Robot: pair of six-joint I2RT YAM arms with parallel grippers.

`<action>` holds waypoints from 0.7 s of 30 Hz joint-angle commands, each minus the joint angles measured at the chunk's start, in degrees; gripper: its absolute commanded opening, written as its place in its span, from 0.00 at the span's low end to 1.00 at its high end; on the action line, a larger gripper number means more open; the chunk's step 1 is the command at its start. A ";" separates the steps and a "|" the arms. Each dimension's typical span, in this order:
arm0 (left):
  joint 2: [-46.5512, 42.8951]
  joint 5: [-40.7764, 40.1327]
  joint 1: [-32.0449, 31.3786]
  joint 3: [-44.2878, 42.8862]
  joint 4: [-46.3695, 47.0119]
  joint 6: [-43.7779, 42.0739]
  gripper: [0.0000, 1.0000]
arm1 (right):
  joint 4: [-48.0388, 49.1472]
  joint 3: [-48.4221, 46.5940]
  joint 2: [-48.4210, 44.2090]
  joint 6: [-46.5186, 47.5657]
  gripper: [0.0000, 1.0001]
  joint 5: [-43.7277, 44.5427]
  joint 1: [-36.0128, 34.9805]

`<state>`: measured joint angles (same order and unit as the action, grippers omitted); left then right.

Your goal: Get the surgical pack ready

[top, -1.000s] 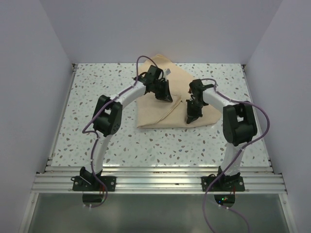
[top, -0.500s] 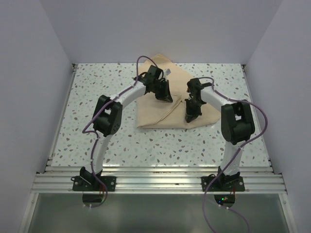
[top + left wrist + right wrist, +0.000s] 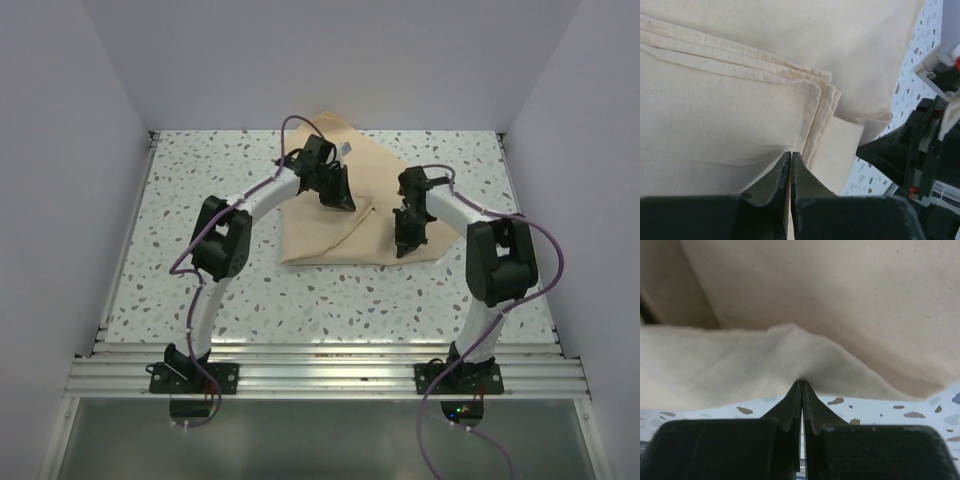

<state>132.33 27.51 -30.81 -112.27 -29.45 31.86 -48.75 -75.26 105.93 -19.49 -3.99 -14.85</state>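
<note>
White-speckled tabletop (image 3: 200, 190), pale walls (image 3: 90, 100) on three sides, ribbed aluminium rail (image 3: 320, 375) along the near edge where both arm bases are bolted. Purple cables (image 3: 545, 245) loop off each arm.

Tan cloth (image 3: 320, 235) lies folded on the far middle of the table, between the two arms. One point reaches toward the back wall, and a diagonal fold line crosses the near part. Nothing of its contents shows; only cloth is visible.

Left gripper (image 3: 338, 195) is over the upper middle of the cloth, angled down. Left wrist view: fingers pressed together with only a hairline gap, tips against the fabric just beside a stack of hemmed edges. Several stitched layers end in a rounded corner there, with a lower flap sticking out beneath. Cannot tell whether any fabric is caught between the tips. Black parts of the right arm (image 3: 910, 150) sit at the right of that view, over speckled surface.

Right gripper (image 3: 406, 240) is at the near-right edge of the cloth. Right wrist view: fingers closed tight, pinching the cloth's edge; the fabric rises to a small peak at the tips and slopes away on both sides. Speckled table shows just beneath the pinched edge. Smooth cloth fills the view beyond.
</note>
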 commanded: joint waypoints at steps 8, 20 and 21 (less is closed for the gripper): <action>-1.90 0.71 0.31 0.38 0.27 -1.45 0.06 | 3.40 -0.58 3.32 0.24 0.00 0.74 0.70; -2.08 0.97 0.40 0.38 0.01 -1.53 0.06 | -1.09 0.29 -2.22 2.35 0.00 2.49 8.08; -2.08 1.06 0.40 0.38 0.01 -1.53 0.06 | -0.82 1.51 -1.96 2.26 0.00 2.67 8.26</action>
<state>132.33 27.68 -30.76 -111.74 -29.65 31.83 -48.77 -75.37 105.71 -18.31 -2.55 -7.07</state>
